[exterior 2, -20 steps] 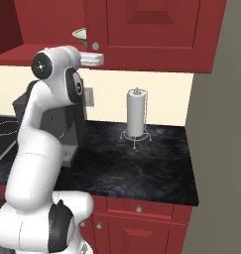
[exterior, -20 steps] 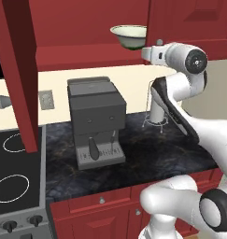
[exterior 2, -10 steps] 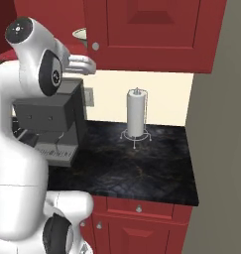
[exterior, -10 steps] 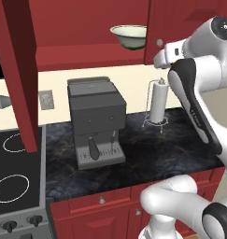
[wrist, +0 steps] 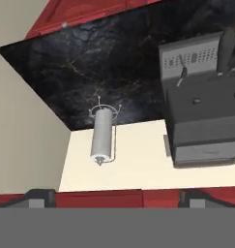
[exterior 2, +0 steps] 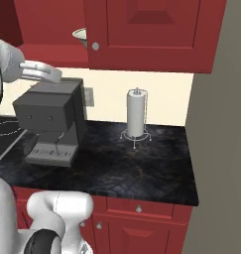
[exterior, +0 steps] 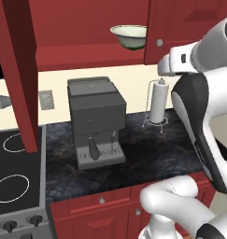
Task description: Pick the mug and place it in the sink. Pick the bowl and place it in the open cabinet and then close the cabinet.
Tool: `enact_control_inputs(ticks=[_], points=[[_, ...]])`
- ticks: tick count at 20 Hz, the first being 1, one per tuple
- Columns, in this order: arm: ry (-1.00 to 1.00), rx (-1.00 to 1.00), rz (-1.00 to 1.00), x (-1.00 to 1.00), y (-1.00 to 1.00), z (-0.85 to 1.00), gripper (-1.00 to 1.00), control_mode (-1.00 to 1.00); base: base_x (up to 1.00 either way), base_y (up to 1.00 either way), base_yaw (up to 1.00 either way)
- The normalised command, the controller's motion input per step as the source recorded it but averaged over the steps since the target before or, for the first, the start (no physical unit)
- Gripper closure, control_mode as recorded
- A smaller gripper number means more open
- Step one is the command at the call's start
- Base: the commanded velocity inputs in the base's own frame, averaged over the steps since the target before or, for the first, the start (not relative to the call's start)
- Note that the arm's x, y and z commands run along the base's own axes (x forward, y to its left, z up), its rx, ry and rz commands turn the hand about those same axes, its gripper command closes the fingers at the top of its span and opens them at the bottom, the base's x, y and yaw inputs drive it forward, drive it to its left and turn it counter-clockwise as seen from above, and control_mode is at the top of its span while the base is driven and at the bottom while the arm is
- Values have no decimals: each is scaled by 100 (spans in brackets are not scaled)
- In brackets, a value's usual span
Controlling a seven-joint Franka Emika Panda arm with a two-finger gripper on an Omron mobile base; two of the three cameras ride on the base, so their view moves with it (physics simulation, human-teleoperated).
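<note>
Cream-white bowl (exterior: 129,36) is seated on the cabinet (exterior: 87,28) shelf, its door (exterior: 20,74) is left to be closed, and gripper (wrist: 114,197) spread cannot be told.

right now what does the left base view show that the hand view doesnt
Left base view alone: the bowl on the red shelf of the open cabinet, the swung-out door and the stove. Hand view alone: the coffee machine's front upside down. Both: the coffee machine, paper towel holder and dark counter.
</note>
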Motion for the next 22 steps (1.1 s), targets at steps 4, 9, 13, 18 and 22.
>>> enact_control_inputs(ticks=[4,9,13,18,22], points=[[-32,-11,-2,-100,36,-8,-100,-100,0,0,0],[-29,-11,4,-98,68,-1,-100,-100,0,0,0],[-19,-1,3,-78,24,1,-100,-100,0,0,0],[-16,-1,6,-41,17,0,-100,-100,0,0,0],[-24,-4,-2,-10,62,-3,-100,-100,0,0,0]])
